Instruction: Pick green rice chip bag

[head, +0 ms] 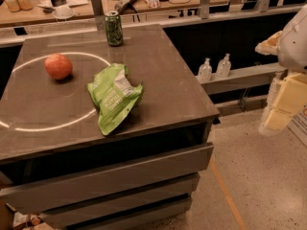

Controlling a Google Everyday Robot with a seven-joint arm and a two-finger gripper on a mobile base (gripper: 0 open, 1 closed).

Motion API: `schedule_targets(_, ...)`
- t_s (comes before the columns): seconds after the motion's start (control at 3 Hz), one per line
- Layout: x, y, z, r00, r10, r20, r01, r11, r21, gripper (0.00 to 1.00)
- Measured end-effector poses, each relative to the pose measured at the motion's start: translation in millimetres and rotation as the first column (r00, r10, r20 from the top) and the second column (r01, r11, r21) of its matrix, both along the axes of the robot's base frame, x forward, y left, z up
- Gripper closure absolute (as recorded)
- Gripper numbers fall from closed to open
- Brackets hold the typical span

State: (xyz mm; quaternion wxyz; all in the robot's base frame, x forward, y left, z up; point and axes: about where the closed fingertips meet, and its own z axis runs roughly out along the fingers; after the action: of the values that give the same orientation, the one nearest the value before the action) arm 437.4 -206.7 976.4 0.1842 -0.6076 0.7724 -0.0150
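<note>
In the camera view, your target, the green rice chip bag (114,97), lies flat and crumpled near the middle of the dark table (168,80), toward its front edge. It lies across the right arc of a thin white ring (48,127) marked on the surface. Its white label patch faces up and its narrower end points at the front edge. A red apple (58,66) sits inside the ring to the bag's left and farther back, clear of it. A dark green drink can (113,28) stands upright at the far edge, well apart, so don't mistake it for the target. The gripper (283,104) hangs at the right edge of the view, off the table and over the floor, well apart from the bag. You cannot tell from here whether it is open or closed, and nothing appears to be in it. Expect the bag to be very light, soft and slick. The foil will likely collapse and slide under a squeeze, and the chips inside will probably crack if you clamp hard. Your best hold is probably across the raised, puffed ridge near the label, coming from above, rather than on the flat thin tail at the front.
</note>
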Motion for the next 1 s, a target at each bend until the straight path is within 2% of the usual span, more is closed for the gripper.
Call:
schedule_targets(0.33, 4, 23, -15, 0.997, 0.049, 0.06, -0.059, 0.983, 0.175, 0.0)
schedule_targets(0.67, 8, 72, -23, 0.9921, 0.064, 0.108, -0.099, 0.928, 0.358, 0.0)
schedule_targets(1.0, 7, 125, -12, 0.9928, 0.026, 0.117, -0.084, 0.845, 0.529, 0.0)
